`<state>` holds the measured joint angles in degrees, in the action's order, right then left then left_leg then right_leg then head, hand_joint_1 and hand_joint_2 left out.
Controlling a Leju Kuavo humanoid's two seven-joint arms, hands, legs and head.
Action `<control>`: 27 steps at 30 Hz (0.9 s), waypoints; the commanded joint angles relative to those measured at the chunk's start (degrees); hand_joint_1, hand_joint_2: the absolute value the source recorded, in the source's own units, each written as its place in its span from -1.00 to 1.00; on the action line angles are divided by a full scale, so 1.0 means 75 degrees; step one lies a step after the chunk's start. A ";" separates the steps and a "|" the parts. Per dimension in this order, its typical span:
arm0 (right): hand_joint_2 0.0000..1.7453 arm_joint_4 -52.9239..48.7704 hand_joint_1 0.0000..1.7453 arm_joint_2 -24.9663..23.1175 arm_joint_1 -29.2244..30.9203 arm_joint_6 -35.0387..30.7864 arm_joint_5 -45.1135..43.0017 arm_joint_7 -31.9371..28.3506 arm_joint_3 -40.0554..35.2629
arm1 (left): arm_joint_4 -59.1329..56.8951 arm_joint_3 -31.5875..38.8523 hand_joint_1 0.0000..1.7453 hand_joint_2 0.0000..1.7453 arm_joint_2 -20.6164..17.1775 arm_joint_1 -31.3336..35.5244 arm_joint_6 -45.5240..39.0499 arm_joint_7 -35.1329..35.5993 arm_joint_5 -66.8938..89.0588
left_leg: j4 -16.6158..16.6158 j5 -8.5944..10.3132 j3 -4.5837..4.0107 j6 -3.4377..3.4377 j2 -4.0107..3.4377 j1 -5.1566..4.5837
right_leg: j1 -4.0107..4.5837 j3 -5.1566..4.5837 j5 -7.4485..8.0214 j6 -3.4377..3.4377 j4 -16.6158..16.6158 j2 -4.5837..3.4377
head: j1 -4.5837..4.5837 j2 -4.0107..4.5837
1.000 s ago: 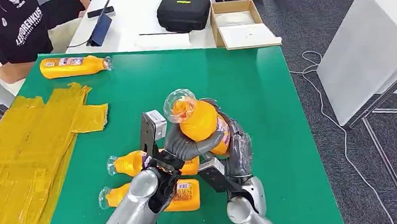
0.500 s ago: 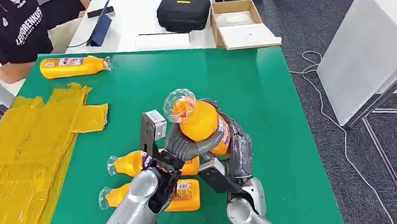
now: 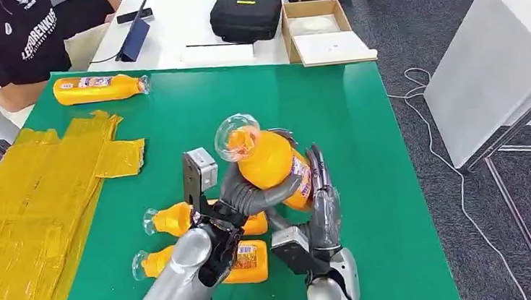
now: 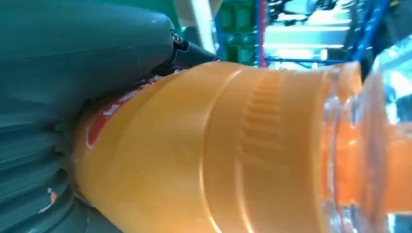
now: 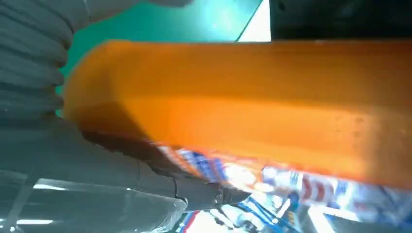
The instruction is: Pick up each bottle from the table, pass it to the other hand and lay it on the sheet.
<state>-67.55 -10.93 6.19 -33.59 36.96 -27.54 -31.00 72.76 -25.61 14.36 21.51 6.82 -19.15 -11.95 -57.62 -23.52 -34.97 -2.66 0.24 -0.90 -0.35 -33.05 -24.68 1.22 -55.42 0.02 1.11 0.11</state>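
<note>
- Shifting since the earlier frame: the held bottle (image 3: 270,165) is sitting slightly further toward the yellow sheet (image 3: 32,214) and its clear cap end is raised a touch; the fingers of the right hand (image 3: 319,203) are now standing straighter and more spread behind the bottle than before.
- Meaning for the task, as a judgement: the handover is going on, with the right hand appearing to loosen while the left hand (image 3: 252,193) is taking the load.
- Held bottle, location: it is being carried in the air above the green mat (image 3: 363,134), well apart from the yellow sheet, to that sheet's right in the head view.
- Held bottle, axis: its long axis is tilting steeply, cap end up and leaning toward the yellow sheet, base down toward the robot's wrists.
- Left hand: its fingers are wrapping around the bottle's orange body and clamping it; the left wrist view is showing the thumb (image 4: 87,53) pressing on the bottle.
- Right hand: its fingers are lying against the labelled side of the bottle; whether it is gripping or only touching, I cannot tell.
- Two bottles (image 3: 205,239) are lying on the mat between the held bottle and the yellow sheet, close below the left arm.
- One far bottle (image 3: 98,88) is lying on the mat just beyond the yellow sheet's far end.
</note>
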 commanded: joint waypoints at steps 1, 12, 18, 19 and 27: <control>1.00 -0.4350 -1.00 0.1575 -0.1757 0.0688 0.0446 0.0383 -0.0611 | 0.1562 0.2203 1.00 1.00 -0.0460 -0.0358 -0.0253 -0.0098 0.0817 | -0.0003 -0.0009 0.0004 0.0021 -0.0006 0.0002 | 0.0000 0.0003 -0.0007 -0.0005 -0.0005 -0.0005 | -0.0003 0.0000; 1.00 -0.5460 -1.00 0.2164 -0.1937 0.0919 0.0405 0.0588 -0.0721 | 0.1887 0.3366 1.00 1.00 -0.0773 -0.0558 -0.0732 -0.0390 0.1449 | 0.0000 -0.0011 0.0012 0.0031 -0.0009 0.0010 | 0.0000 0.0004 -0.0007 -0.0009 -0.0003 -0.0008 | -0.0003 0.0000; 1.00 -0.5803 -1.00 0.2458 -0.1853 0.0755 0.0071 0.0835 -0.0085 | 0.1828 0.3737 1.00 1.00 -0.1073 -0.0351 -0.2862 -0.1040 0.3555 | 0.0002 -0.0005 0.0007 0.0025 -0.0009 0.0010 | 0.0000 0.0002 -0.0002 -0.0007 -0.0002 -0.0010 | -0.0003 0.0000; 1.00 -0.5856 -1.00 0.2545 -0.1781 0.0729 -0.0054 0.0843 0.0033 | 0.1734 0.3778 1.00 1.00 -0.1189 -0.0288 -0.3238 -0.1186 0.4212 | 0.0001 -0.0008 0.0013 0.0032 -0.0015 0.0010 | 0.0000 0.0006 -0.0003 -0.0009 -0.0004 -0.0014 | 0.0000 0.0000; 1.00 -0.5532 -1.00 0.2430 -0.1483 0.0919 -0.0256 0.0961 0.0251 | -0.0951 0.2920 1.00 1.00 -0.1865 0.0159 -0.5799 -0.0661 1.0298 | 0.0019 0.0004 0.0035 0.0029 0.0008 0.0004 | -0.0003 0.0028 0.0001 -0.0010 0.0012 0.0005 | -0.0003 0.0000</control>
<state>-111.25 6.86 -8.39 -28.44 35.95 -21.38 -31.23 85.61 -0.04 5.77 18.19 -27.31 -27.32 43.74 -57.60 -23.50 -34.97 -2.62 0.30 -0.87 -0.35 -33.07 -24.67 1.19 -55.42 0.05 1.09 0.11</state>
